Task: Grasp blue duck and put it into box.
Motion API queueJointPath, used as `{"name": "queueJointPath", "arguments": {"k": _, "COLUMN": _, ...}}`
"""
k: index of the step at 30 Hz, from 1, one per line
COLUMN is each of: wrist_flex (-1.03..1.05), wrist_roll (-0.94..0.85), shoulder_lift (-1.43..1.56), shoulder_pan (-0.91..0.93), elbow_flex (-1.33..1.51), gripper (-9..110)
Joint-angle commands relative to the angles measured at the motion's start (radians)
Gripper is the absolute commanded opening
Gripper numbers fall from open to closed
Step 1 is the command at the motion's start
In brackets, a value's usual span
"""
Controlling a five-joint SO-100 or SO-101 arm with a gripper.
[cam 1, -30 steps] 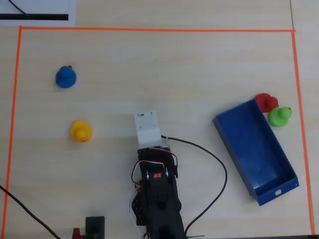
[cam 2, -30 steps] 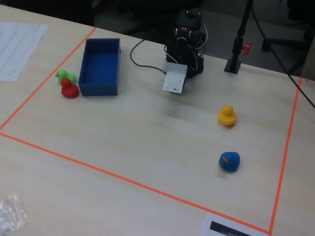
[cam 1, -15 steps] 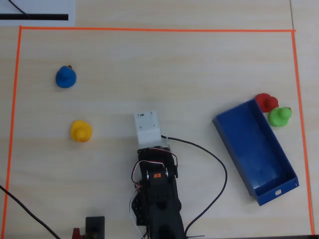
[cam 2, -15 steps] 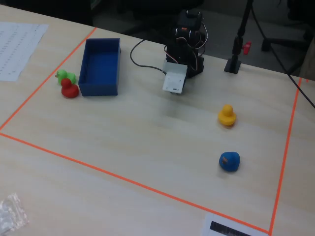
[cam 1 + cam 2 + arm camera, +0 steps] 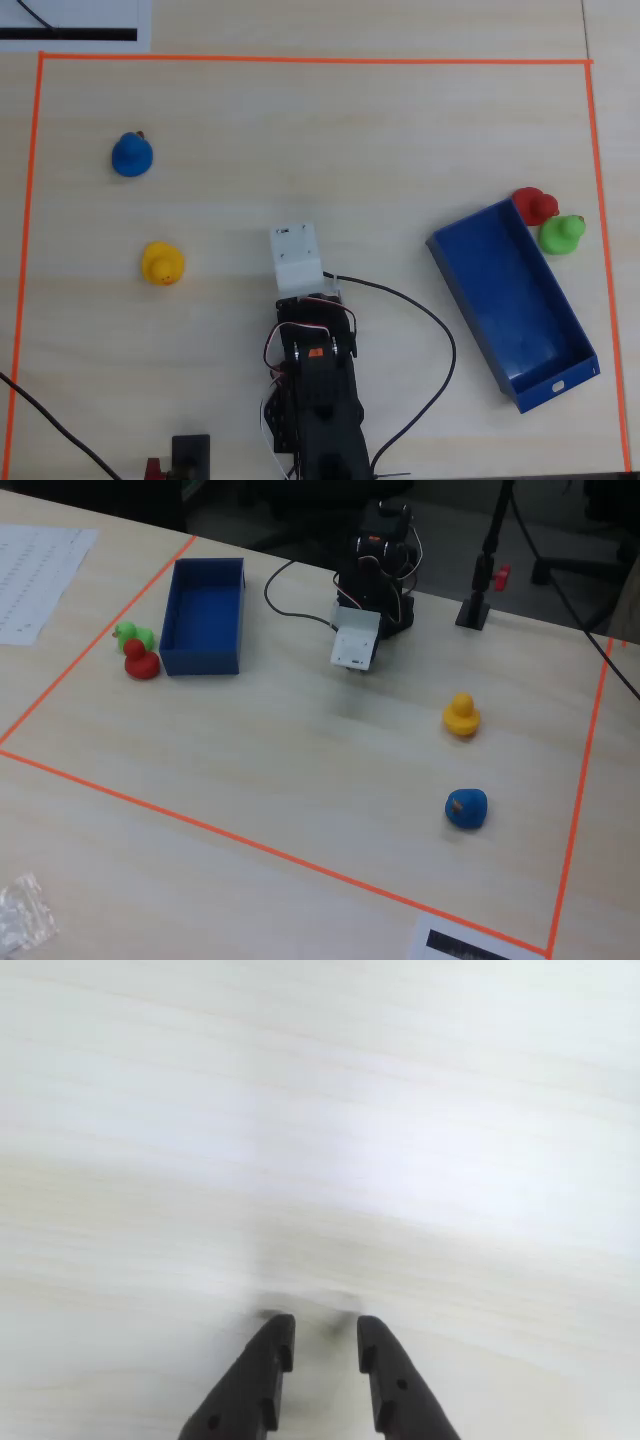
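On pale wood table, orange tape border, blue duck, box apart

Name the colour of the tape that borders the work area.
Orange tape, clearest in the overhead view.

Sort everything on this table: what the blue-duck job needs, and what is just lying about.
Needed:
blue duck
blue box, empty
claw, empty, over bare table

Lying about:
yellow duck
red duck
green duck
printed sheet
plastic bag
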Motion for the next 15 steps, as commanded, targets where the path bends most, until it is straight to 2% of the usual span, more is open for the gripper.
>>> {"name": "queueJointPath", "arguments": {"k": 1, "wrist_flex": 0.018, "wrist_roll": 0.008, "shoulder_lift": -0.002, "shoulder_pan": -0.005, "elbow_flex": 0.006, "gripper": 3}}
{"name": "queueJointPath", "arguments": {"k": 4, "wrist_flex": 0.014, "wrist_roll": -0.015, "shoulder_lift": -0.002, "shoulder_pan": -0.017, "elbow_flex": 0.006, "gripper": 2}}
{"name": "queueJointPath", "arguments": {"k": 7, "wrist_flex": -0.098, "wrist_roll": 0.005, "shoulder_lift": -0.029, "shoulder_pan": -0.075, "elbow_flex": -0.008, "gripper": 0}}
{"name": "queueJointPath", "arguments": {"k": 11, "wrist_flex": -0.373, "wrist_roll": 0.12, "shoulder_lift": -0.339, "shoulder_pan": -0.193, "elbow_flex": -0.202, "gripper": 0}}
{"name": "queueJointPath", "arguments": {"k": 13, "wrist_flex": -0.431, "wrist_roll": 0.186, "shoulder_lift": -0.532, "shoulder_pan": -0.264, "elbow_flex": -0.373, "gripper": 1}}
{"name": "queueJointPath", "arguments": {"k": 15, "wrist_flex": -0.451, "wrist_roll": 0.241, "shoulder_lift": -0.735, "shoulder_pan": -0.333, "elbow_flex": -0.578, "gripper": 7}}
